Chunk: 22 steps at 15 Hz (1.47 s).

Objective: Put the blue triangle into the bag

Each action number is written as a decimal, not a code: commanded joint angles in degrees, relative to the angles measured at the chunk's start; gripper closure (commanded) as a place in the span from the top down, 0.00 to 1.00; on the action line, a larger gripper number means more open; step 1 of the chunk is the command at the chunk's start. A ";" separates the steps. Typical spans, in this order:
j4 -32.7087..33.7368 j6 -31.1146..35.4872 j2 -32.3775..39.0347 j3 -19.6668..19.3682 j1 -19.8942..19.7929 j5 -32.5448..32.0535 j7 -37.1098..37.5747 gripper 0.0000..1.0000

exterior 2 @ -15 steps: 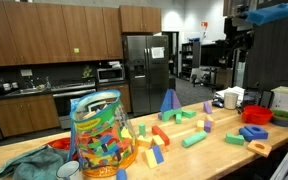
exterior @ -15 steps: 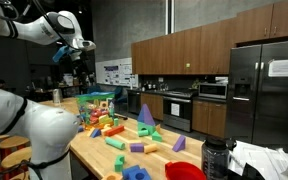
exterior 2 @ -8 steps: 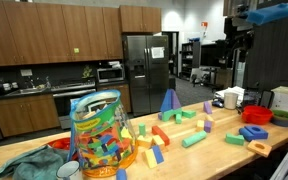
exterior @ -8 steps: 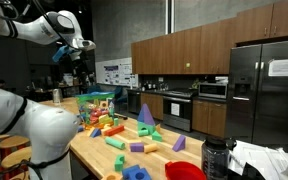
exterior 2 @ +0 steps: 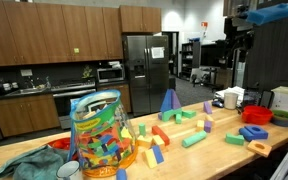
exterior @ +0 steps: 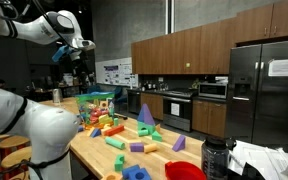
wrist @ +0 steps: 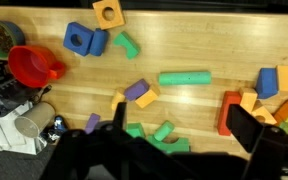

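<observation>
claw, wide and empty high over the surface, should drop squarely onto the upright blue triangle, pinching its flat faces, before the bag.

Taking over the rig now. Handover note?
Gripper: open, empty, hanging high above the table, touching nothing.
Blue triangle: standing upright on the table among loose blocks, apart from the bag.
Bag: clear, upright near the table's other end, already holding many blocks.
Done: nothing yet; triangle not grasped.
Left: come down over the triangle, grasp it, carry it to the bag and release it inside.
</observation>
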 commanded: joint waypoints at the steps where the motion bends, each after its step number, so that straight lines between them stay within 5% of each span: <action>1: 2.49 -0.65 0.25 1.99 1.72 1.63 1.42 1.00; 9: 7.02 4.61 4.97 13.09 3.08 7.52 5.48 1.00; 19: 8.35 26.00 24.48 26.40 -5.74 -5.50 10.47 1.00; 21: 11.14 26.09 29.21 27.75 -6.40 -8.88 12.38 1.00; 22: 7.04 26.48 25.48 24.62 -2.81 -8.44 12.11 1.00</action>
